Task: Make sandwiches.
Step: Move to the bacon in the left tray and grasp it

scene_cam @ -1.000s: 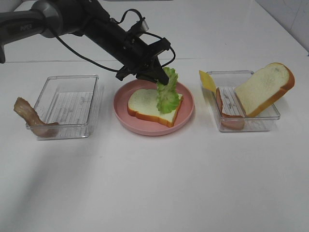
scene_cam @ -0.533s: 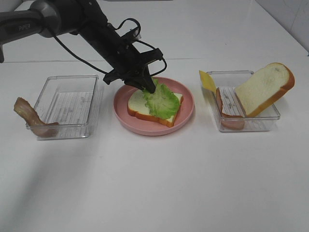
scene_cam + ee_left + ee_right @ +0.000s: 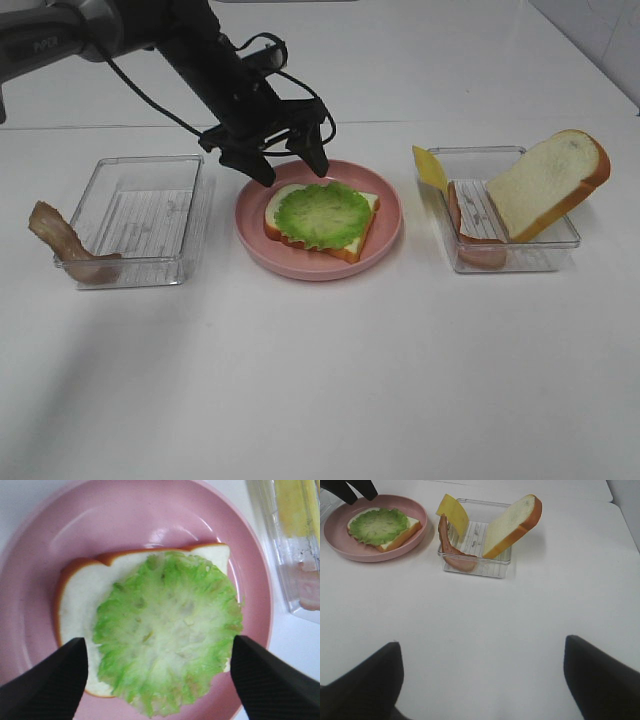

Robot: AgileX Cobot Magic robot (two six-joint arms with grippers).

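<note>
The white table [image 3: 320, 390] is smooth and glossy, with wide bare room across its whole near half. The left gripper [image 3: 291, 172] hovers over the far rim of the round pink plate [image 3: 388, 236], its 2 black jaws spread wide and gripping nothing. The ruffled green lettuce leaf [image 3: 322, 214] lies flat just below them, clear of both fingertips. It rests on a white bread slice [image 3: 278, 216] with an orange-brown crust and covers most of it. The right gripper [image 3: 482, 677] hangs open and empty over bare table, nearer than the right tray.

1 clear ribbed plastic tray stands on each side of the plate, with a gap between. The right tray [image 3: 470, 152] holds the 2nd bread slice [image 3: 545, 185] tilted against its right wall. A reddish-brown bacon strip [image 3: 470, 248] lies along its left wall, and a yellow cheese slice [image 3: 431, 168] stands at its far-left corner. Another bacon strip [image 3: 60, 245] drapes over the left tray's [image 3: 150, 160] left wall.
</note>
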